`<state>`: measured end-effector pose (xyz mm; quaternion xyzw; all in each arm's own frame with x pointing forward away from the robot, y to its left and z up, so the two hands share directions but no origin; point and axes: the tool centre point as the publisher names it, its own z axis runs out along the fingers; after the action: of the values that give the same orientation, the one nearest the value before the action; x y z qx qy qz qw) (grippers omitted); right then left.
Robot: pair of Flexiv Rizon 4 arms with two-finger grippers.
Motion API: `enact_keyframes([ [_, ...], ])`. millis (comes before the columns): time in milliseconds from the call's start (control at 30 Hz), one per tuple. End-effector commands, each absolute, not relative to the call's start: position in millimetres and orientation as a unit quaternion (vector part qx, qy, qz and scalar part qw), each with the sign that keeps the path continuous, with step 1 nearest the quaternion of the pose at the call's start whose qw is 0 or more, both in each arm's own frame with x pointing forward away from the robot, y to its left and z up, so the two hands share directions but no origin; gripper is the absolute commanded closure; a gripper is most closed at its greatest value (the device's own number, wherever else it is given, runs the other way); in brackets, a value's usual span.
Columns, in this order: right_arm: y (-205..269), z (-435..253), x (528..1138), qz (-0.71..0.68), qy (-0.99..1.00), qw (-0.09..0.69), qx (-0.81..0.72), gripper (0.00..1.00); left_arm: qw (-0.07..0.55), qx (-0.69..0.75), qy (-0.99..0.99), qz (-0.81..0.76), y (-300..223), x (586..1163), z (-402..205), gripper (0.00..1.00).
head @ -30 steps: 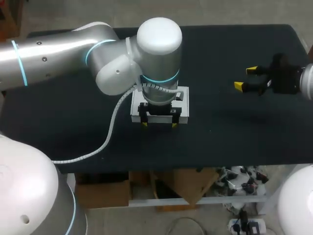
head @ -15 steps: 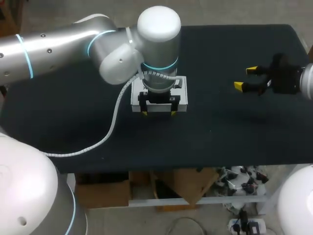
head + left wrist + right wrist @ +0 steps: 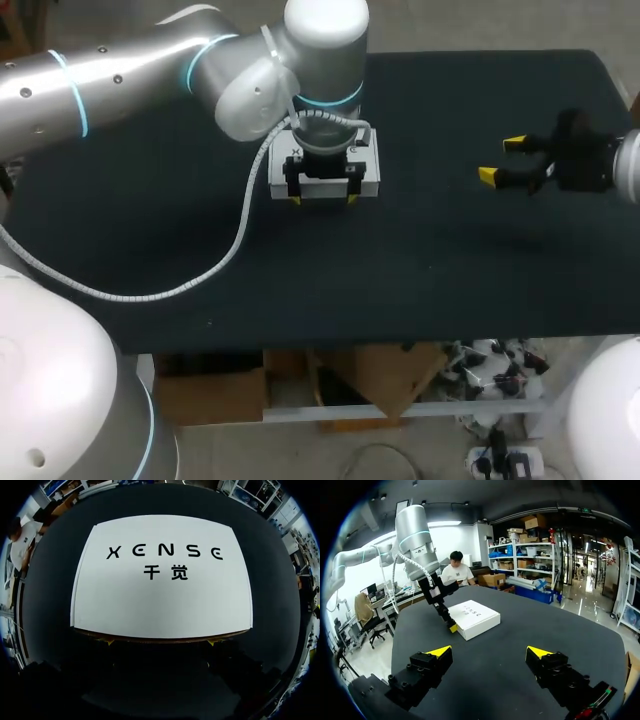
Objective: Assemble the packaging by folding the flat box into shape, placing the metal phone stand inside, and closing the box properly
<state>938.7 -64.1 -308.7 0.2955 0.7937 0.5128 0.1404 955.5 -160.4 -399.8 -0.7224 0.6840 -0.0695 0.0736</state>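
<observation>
A: Any print on things?
B: Only on the flat white cardboard box (image 3: 162, 595). Dark lettering on the lid, two lines: a row of spaced letters over two smaller characters. Not reading it off. No other label is legible.
A: Counts, left to right?
B: One silver left arm (image 3: 120, 75) with one white spiral-wrapped cable (image 3: 235, 240). Then one left gripper (image 3: 322, 199), one box and one right gripper (image 3: 503, 160). Four yellow tips (image 3: 487, 176) in all, two per gripper.
A: Where's the box?
B: Lid shut, lying flat on the black table (image 3: 450, 280). In the head view it's left of middle, in the far half. The left gripper stands right over its near edge.
A: Left jaws?
B: Spread apart, narrower than the box. Both tips sit against the box's near side wall. In the left wrist view they just peek out under that edge. Nothing pinched between them.
A: Right?
B: Well apart from the box, above the table's right part, pointing towards the middle. Jaws wide, nothing in them. Its wrist view has the box ahead, with one left-gripper tip at the box's edge.
</observation>
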Motion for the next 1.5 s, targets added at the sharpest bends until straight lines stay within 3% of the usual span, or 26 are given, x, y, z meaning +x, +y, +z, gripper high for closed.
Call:
enact_keyframes([
  [33,-65,-309,938,0.515,0.792,0.141,0.294,0.00,0.065,-0.724,0.684,-0.057,-162,982,-402,0.00],
  [967,-65,-309,938,0.515,0.792,0.141,0.294,0.00,0.060,-0.732,0.677,-0.054,-151,1130,-402,0.00],
  [1367,-65,-309,938,0.515,0.792,0.141,0.294,0.00,0.066,-0.699,0.703,-0.116,-136,1084,-374,0.00],
  [1500,-65,-309,938,0.515,0.792,0.141,0.294,0.00,0.099,-0.668,0.720,-0.162,-126,1055,-362,0.00],
])
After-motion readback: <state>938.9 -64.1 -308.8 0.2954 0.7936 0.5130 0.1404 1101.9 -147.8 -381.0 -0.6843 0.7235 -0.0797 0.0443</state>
